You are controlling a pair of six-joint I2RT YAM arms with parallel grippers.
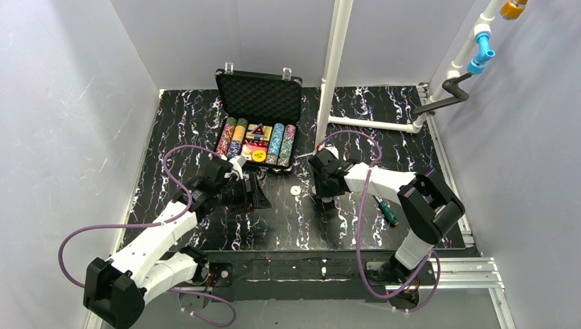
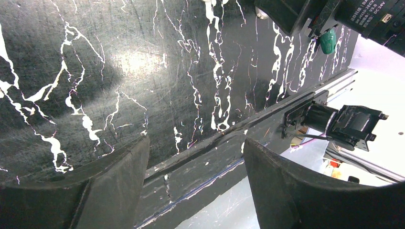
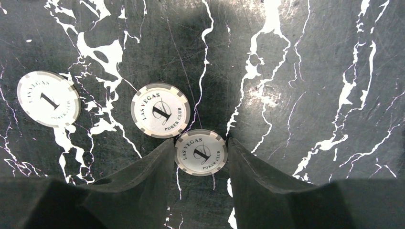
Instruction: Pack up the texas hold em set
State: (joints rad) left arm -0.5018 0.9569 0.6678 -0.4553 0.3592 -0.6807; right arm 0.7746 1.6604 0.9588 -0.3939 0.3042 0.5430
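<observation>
The black foam-lined case (image 1: 260, 96) stands open at the back of the table, with rows of multicoloured chips (image 1: 233, 137), a red triangle (image 1: 257, 130) and a yellow disc (image 1: 259, 155) inside. My right gripper (image 1: 322, 199) points down at the table in front of the case. In the right wrist view it (image 3: 200, 145) is closed to the width of a white "Las Vegas Poker Club" chip (image 3: 200, 152) lying flat, a finger at each side. Two more white chips (image 3: 160, 110) (image 3: 48, 98) lie beside it. My left gripper (image 1: 257, 193) is open and empty (image 2: 196, 148), low over the table.
One of the white chips (image 1: 294, 190) lies between the two grippers. A green-handled screwdriver (image 1: 388, 211) lies inside the bend of the right arm; its handle shows in the left wrist view (image 2: 327, 40). A white pipe post (image 1: 334, 68) rises right of the case. The table's front edge (image 2: 229, 138) is near.
</observation>
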